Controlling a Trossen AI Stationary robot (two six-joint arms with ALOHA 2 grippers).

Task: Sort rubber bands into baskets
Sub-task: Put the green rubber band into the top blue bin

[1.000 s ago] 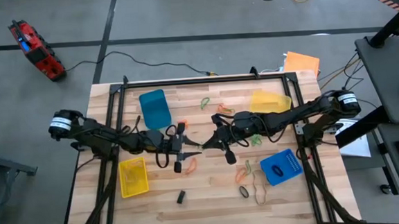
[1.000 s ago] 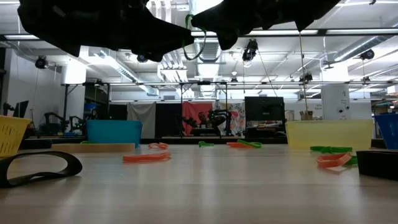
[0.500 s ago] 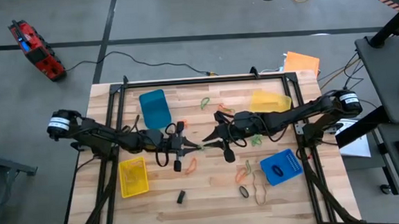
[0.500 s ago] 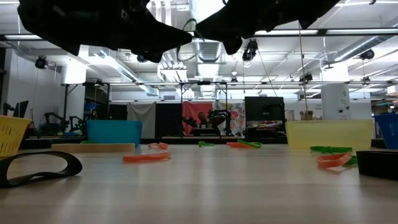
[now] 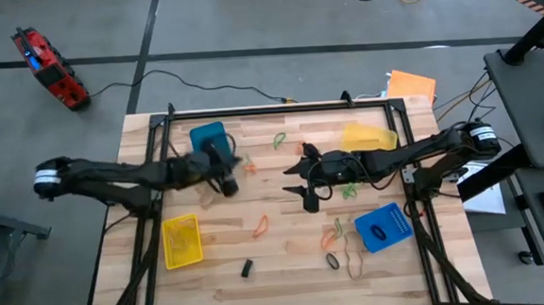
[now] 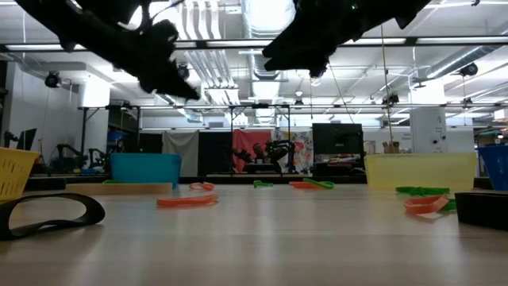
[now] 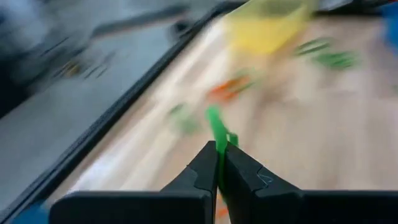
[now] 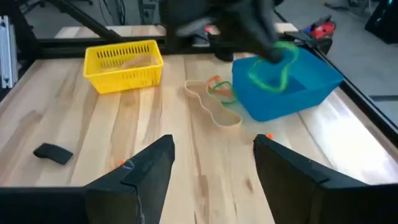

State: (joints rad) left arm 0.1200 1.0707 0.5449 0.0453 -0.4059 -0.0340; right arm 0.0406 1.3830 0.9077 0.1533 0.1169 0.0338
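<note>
Left gripper (image 7: 219, 163) clamped on green rubber band (image 7: 216, 127) beside blue basket (image 5: 208, 137), upper left of frame; right gripper (image 8: 211, 163) open, empty, centre frame.

We see a light wooden table (image 5: 288, 265) with four baskets on it. Taking the near-left yellow basket (image 5: 182, 241) as our mark: a blue basket (image 5: 207, 140) lies beyond it, another blue basket (image 5: 384, 226) far across, a yellow basket (image 5: 368, 138) diagonally opposite. Just beside our mark lie a small black rubber band and an orange rubber band (image 5: 260, 227); further bands (image 5: 339, 248) cluster toward the near blue basket.
</note>
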